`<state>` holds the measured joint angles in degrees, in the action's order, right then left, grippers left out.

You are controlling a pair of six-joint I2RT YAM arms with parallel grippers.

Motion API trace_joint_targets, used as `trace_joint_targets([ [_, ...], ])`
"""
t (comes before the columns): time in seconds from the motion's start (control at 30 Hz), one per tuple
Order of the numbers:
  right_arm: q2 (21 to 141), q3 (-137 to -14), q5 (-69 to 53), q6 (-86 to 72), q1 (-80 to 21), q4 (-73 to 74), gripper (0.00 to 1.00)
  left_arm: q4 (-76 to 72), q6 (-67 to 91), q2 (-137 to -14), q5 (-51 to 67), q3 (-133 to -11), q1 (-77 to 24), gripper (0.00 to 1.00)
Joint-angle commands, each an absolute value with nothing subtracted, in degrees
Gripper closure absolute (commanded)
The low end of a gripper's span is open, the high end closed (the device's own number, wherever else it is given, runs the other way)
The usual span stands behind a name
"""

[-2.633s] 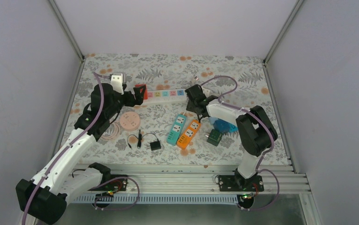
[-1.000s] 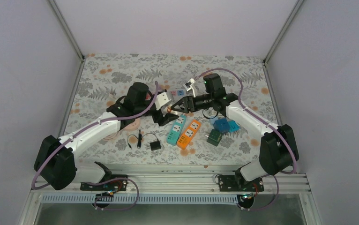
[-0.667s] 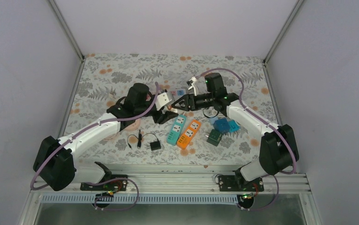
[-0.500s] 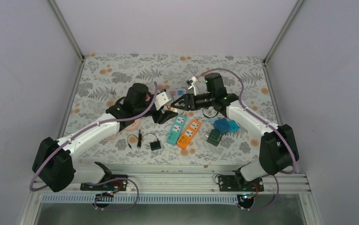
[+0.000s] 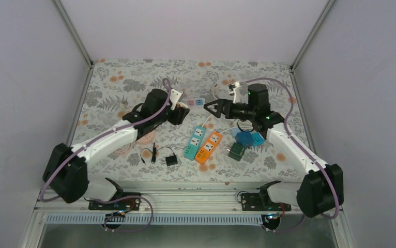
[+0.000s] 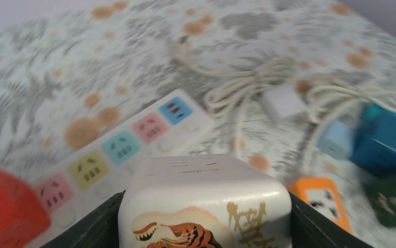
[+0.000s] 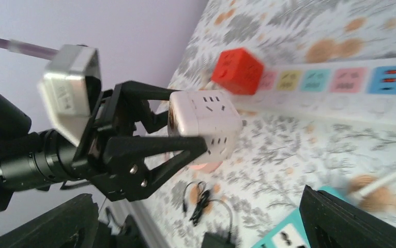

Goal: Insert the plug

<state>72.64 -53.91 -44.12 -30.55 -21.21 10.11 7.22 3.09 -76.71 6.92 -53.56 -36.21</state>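
Note:
The plug is a white cube (image 6: 206, 199) with a tiger print and socket slots on its faces. My left gripper (image 6: 204, 227) is shut on it, one black finger pressed against each side. The right wrist view shows the cube (image 7: 206, 126) held in the air in front of the white power strip (image 7: 340, 82). The strip has coloured sockets (image 6: 118, 150), and a red cube (image 7: 237, 72) is plugged in at its end. In the top view the left gripper (image 5: 181, 111) hangs over the strip (image 5: 198, 102). My right gripper (image 5: 210, 109) stands open and empty to the right of the cube.
Nearer the arms lie a teal strip (image 5: 195, 141), an orange strip (image 5: 209, 147), a green cube (image 5: 236, 151) and blue adapters (image 5: 247, 138). A black adapter with its cable (image 5: 171, 160) and a pink disc (image 5: 144, 135) lie on the left. White cable coils (image 6: 247, 88) lie to the right of the strip.
The right gripper let go of the white cube, opened wide and drew back to the right. The left gripper closed on the cube and carried it back toward the strip.

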Motion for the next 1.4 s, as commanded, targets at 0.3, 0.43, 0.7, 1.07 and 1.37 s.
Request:
trace_joint_targets([
  [0.3,67.6,-49.0,-29.3,-32.5,-16.6,10.4,0.0,23.0,24.1,-97.4,-14.5,-75.6,-35.2,0.54],
  [0.43,67.4,-48.1,-25.1,-32.6,-16.5,10.0,0.0,30.2,26.3,-103.0,-15.7,-82.9,-34.3,0.54],
  [0.7,68.3,-47.6,-22.0,-32.6,-16.4,10.4,0.0,34.9,27.7,-108.1,-14.7,-87.3,-32.3,0.52],
  [1.07,69.9,-47.7,-21.8,-33.3,-16.5,10.0,0.0,34.3,26.5,-112.1,-10.1,-91.3,-29.6,0.52],
  [1.37,70.2,-48.1,-21.2,-33.0,-16.5,10.4,0.0,34.1,26.9,-114.4,-8.2,-93.0,-28.7,0.52],
])
